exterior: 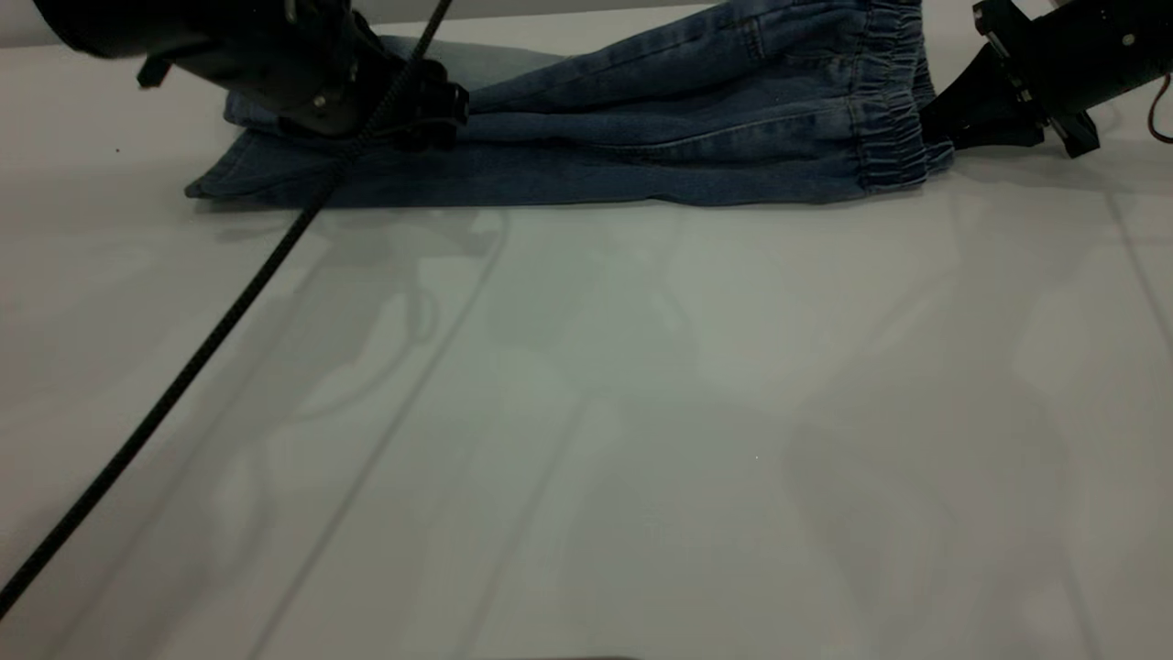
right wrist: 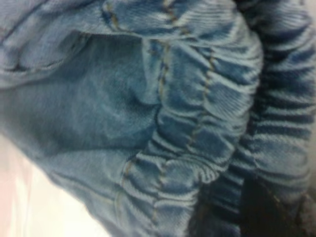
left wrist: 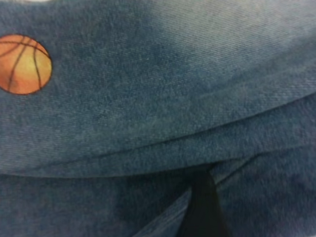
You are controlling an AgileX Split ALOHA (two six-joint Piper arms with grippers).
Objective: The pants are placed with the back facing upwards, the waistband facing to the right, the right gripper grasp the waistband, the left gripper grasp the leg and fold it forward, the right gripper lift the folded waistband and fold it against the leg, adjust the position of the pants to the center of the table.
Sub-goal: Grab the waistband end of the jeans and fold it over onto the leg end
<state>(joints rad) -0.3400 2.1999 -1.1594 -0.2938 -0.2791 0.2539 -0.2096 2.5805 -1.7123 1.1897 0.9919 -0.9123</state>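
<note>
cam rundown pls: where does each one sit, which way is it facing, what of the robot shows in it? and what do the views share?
Exterior: high above the table, looking down at both arms; shows the pants, left gripper on the leg end, right gripper at the waistband.
Left wrist: pressed close over the leg, basketball print in view; one dark finger shows.
Right wrist: close against the waistband; a dark finger at the edge.
Shared: all three see the pants' denim.

I'm seeing a black braided cable [exterior: 197, 353] cut diagonally across my exterior view, running from the lower left corner up toward the top middle. Far right edge, there's a thin reddish wire loop [exterior: 1162, 115]. Nothing further I can make out.
</note>
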